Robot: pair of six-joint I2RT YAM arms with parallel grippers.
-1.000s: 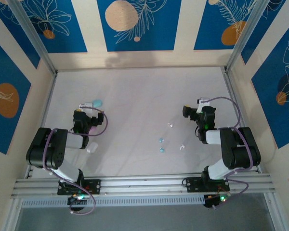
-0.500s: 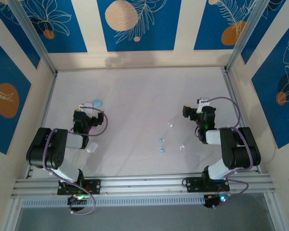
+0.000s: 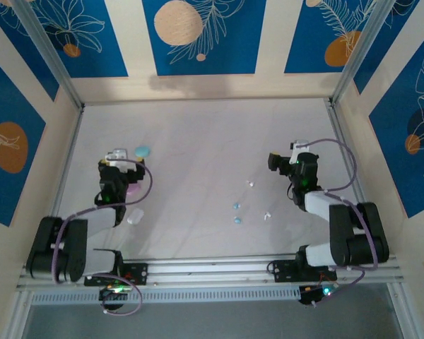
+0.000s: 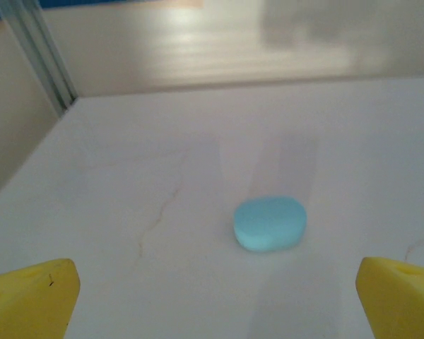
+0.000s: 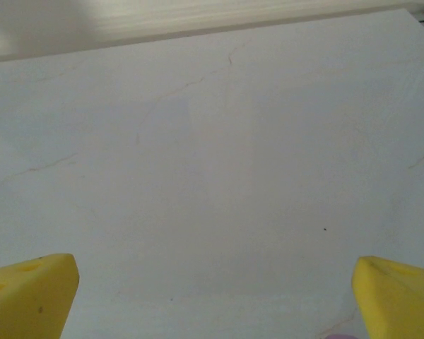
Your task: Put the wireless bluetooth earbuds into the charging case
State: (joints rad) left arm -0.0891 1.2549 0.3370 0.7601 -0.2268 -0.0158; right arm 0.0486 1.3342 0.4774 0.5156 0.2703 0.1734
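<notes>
— How far along were we at that point?

— We judged the task barely begun. Four earbuds (image 3: 236, 205), two white and two light blue, lay loose on the table (image 3: 198, 134). None sat in a case.

— And where were they from our grippers?

— They lay to the left of the right gripper (image 5: 213, 295) and back from its tips, toward the arm's base. From the left gripper (image 4: 213, 302) they were well apart, far off to its right.

— Were we holding anything?

— No. On both wrist cameras we saw the yellow fingers (image 4: 28, 300) spread wide with nothing between them. The right gripper faced bare table.

— What about the cases?

— The light-blue case (image 4: 270, 223) lay just ahead of the left gripper, slightly right of its centre line, clear of both fingers. It looked like a closed pebble, with no seam or opening we could make out. The white case (image 3: 135, 216) lay behind that gripper, beside the arm. A pink object (image 3: 133, 189) showed by the left wrist, and we could not tell what it was.

— So what was left?

— As we judged it, everything: a case had to be opened, and each bud picked up and seated.
</notes>
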